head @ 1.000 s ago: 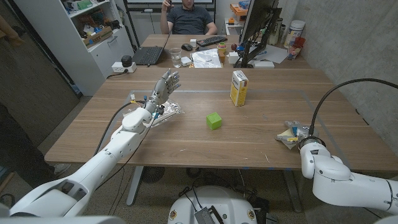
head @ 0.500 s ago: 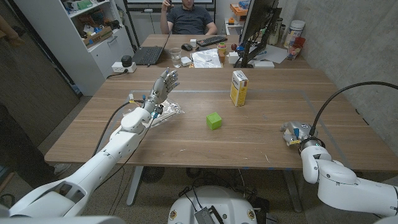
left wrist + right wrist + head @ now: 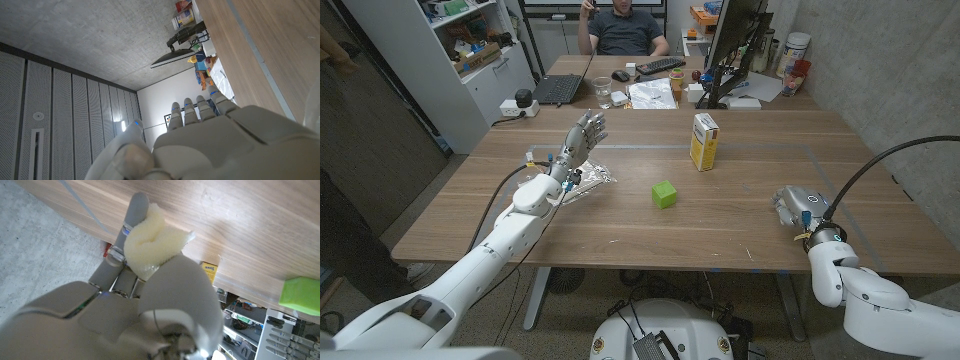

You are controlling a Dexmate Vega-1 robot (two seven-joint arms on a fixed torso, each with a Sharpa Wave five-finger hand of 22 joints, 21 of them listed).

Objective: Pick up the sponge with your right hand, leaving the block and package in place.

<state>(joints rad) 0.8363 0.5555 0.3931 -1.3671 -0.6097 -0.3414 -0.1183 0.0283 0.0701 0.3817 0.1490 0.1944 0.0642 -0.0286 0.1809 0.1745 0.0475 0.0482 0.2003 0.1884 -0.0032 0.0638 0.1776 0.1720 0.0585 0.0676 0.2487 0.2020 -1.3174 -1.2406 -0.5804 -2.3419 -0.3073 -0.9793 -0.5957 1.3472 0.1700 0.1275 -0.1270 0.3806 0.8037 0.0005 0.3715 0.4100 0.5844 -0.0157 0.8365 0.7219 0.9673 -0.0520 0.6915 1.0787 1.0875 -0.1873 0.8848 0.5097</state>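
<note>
Sponge (image 3: 150, 247) pale yellow, squashed, creased, gripped in right hand (image 3: 798, 207) fingers, left hand (image 3: 582, 136) fingers spread.

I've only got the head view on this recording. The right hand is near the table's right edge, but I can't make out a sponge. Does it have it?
Observer: Yes. In the right wrist view the right hand grips a pale yellow sponge, squashed between its fingers.
Operator: Is the sponge off the table?
Observer: Yes; the right hand holds it a little above the wood.
Operator: And the left hand, is it holding anything?
Observer: No. In the left wrist view the left hand has its fingers extended, nothing in them.
</note>
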